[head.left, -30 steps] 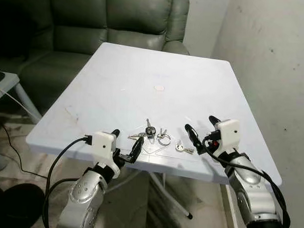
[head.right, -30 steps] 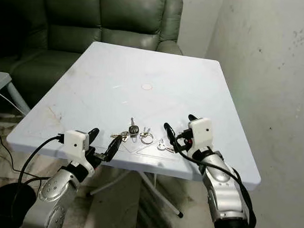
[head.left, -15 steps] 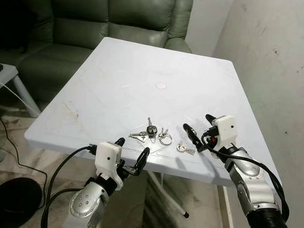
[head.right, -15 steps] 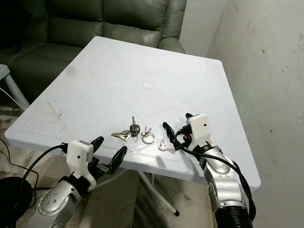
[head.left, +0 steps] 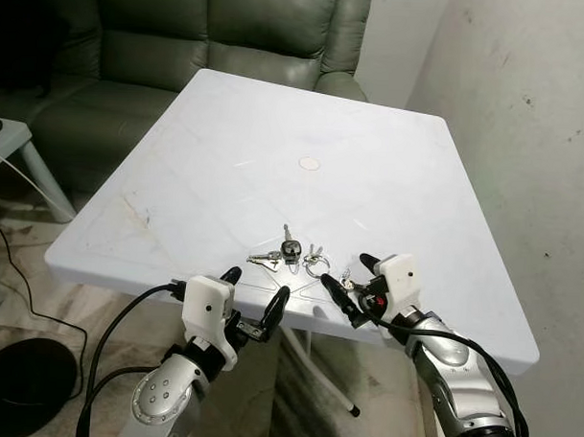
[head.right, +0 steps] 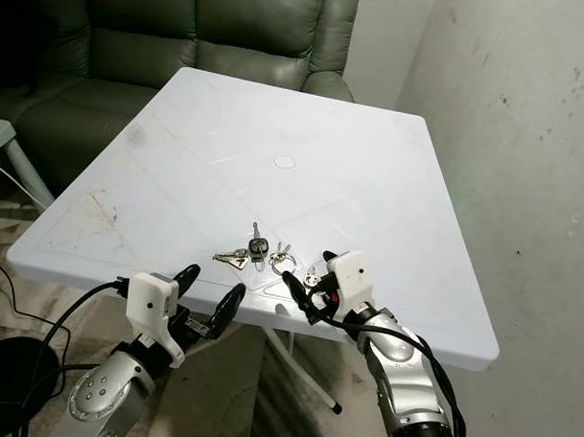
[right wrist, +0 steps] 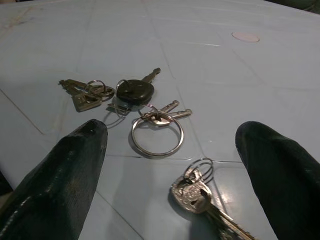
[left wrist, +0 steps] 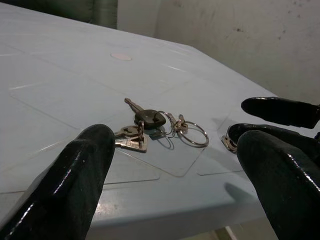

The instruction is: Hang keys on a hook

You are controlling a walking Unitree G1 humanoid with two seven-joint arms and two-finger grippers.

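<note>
The keys lie on the white table [head.left: 228,130] near its front edge, in two lots: a larger key bunch [head.left: 289,254] with a black-headed key and a big ring, and a small separate key set [right wrist: 197,192] just beside it toward the right front corner. No hook can be made out. The right gripper [head.left: 352,290] hovers at the front edge with its fingers spread wide, the small key set lying between them and the larger bunch just beyond. The left gripper [head.left: 254,301] hangs off the front edge, above the tabletop level, jaws likewise apart and empty. Risk assessment: the keys lie flat on a smooth surface, so closing fingertips may skid them forward rather than lift them, and so close to the edge a nudge could push the small set off the table. Closing on a single blade instead of a ring may let the set pivot and slip out.
</note>
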